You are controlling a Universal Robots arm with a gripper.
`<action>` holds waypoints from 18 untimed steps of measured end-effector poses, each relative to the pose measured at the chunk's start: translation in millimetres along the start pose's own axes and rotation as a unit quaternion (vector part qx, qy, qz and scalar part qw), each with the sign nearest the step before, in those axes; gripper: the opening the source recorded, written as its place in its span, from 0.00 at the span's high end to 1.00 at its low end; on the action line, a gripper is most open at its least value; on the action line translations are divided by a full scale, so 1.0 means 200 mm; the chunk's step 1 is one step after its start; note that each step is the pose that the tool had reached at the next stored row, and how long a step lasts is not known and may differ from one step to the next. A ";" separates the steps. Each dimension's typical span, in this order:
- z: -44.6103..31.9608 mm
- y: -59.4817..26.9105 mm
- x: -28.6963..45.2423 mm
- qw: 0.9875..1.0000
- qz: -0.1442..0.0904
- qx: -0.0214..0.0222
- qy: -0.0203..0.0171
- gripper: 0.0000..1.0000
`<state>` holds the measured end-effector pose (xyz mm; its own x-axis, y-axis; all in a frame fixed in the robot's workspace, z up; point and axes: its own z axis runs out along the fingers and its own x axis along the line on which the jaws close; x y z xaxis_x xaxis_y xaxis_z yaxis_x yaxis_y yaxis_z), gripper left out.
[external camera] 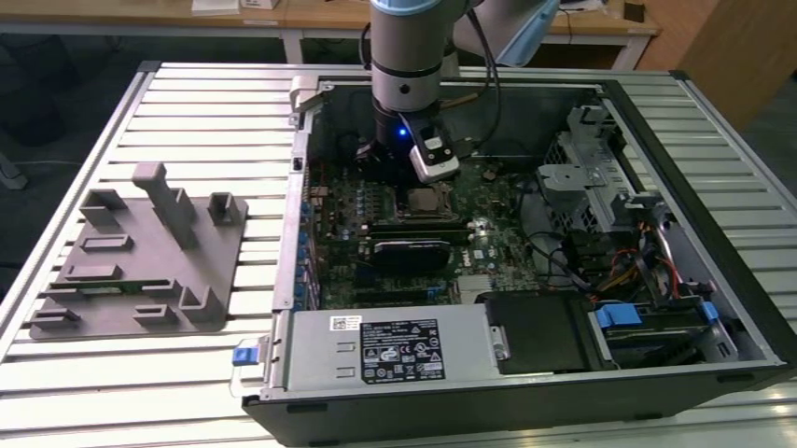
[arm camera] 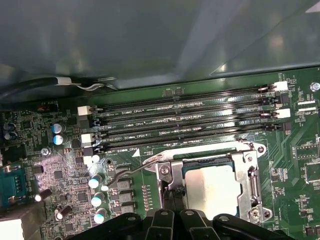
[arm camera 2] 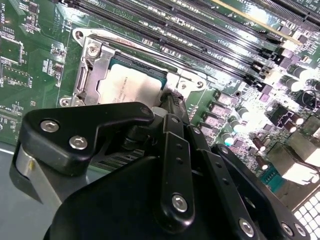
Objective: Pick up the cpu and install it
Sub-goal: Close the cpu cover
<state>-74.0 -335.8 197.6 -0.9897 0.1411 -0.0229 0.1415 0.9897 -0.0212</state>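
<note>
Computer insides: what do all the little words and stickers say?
Sticker on the power supply: print too small to read.
Motherboard lettering beside the memory slots: "DIMM" and "CPU1".
cpu top: no readable marks.

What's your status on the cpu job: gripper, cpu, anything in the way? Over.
Gripper shut, tips low at the socket frame's edge. Cpu flat inside the socket frame, metal top up. Nothing lying over it.
</note>
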 end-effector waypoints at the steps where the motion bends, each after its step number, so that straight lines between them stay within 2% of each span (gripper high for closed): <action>1: 0.000 0.000 0.001 1.000 0.000 0.000 0.000 0.89; 12: -0.005 0.000 0.001 1.000 0.000 0.000 0.000 0.89; 18: -0.040 -0.001 0.000 1.000 0.000 -0.003 0.000 0.89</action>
<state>-74.2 -335.9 205.7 -0.9898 0.1411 -0.0222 0.1414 0.9898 -0.0161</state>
